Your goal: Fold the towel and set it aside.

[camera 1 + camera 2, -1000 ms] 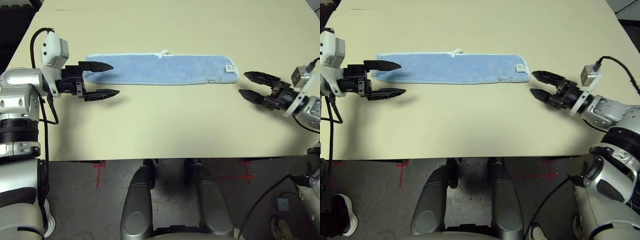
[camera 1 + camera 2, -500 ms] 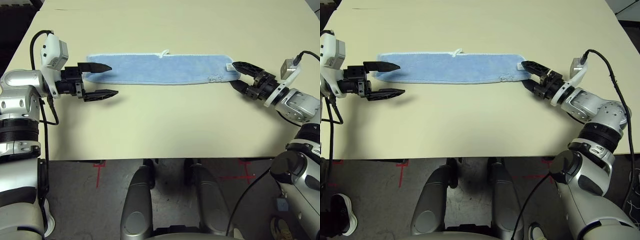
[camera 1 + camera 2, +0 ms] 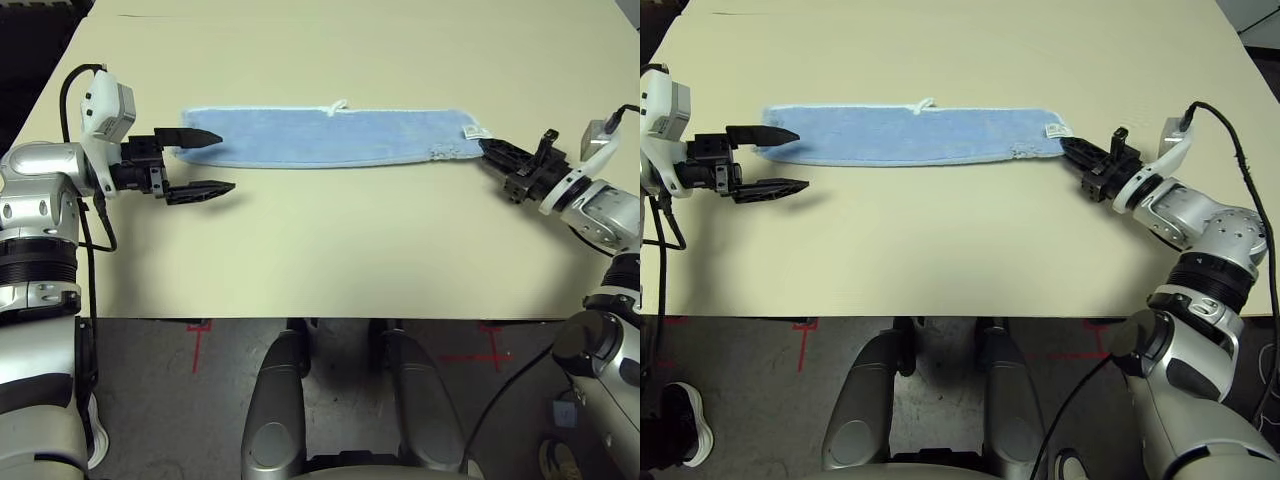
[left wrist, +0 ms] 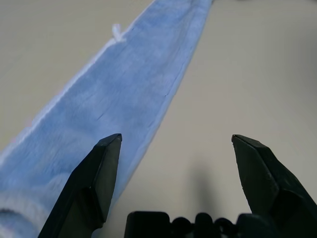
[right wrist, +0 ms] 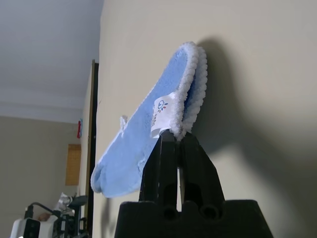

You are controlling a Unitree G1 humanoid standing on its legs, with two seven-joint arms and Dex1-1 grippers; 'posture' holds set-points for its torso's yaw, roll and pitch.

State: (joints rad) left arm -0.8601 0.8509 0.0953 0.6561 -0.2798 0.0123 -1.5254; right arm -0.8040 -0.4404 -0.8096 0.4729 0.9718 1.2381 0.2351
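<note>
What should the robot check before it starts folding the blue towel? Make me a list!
1. Right gripper pinching the towel: ok, its jaws are shut on the end with the white tag.
2. Left gripper holding the other end: not ok, its jaws are open, one finger over the towel's end, the other over bare table.
3. Towel lying flat in a long strip: ok, except the pinched end, which is lifted a little.
4. Room on the table to fold: ok, bare tabletop in front of and behind the towel.
5. Grip strong enough to lift: cannot tell.
</note>
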